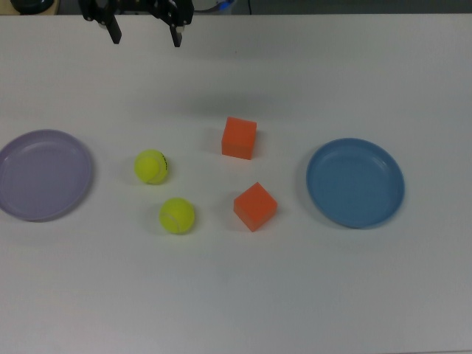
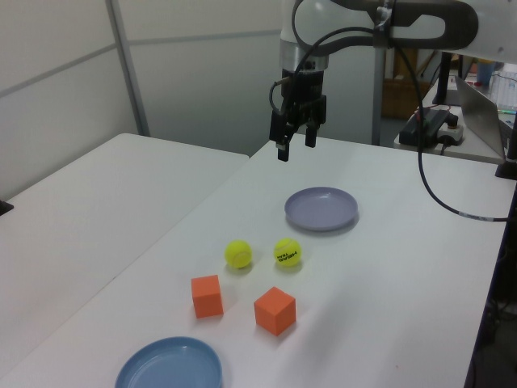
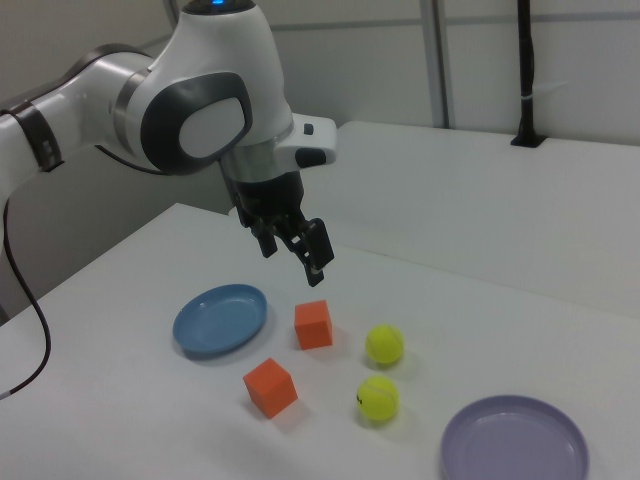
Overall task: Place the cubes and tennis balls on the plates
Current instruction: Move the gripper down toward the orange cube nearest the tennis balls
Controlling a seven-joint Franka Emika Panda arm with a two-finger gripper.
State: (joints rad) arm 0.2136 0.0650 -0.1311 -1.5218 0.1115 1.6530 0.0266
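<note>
White table (image 1: 295, 295), scattered cubes (image 1: 240, 138), balls (image 1: 151, 167)

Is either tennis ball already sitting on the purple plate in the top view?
No: both tennis balls lie on the table to the top view's right of the purple plate, which holds nothing.

Two orange cubes (image 1: 240, 138), two yellow-green tennis balls (image 1: 151, 167), a lavender plate (image 1: 44, 175), a blue plate (image 1: 355, 182), a white table (image 1: 236, 295).
</note>
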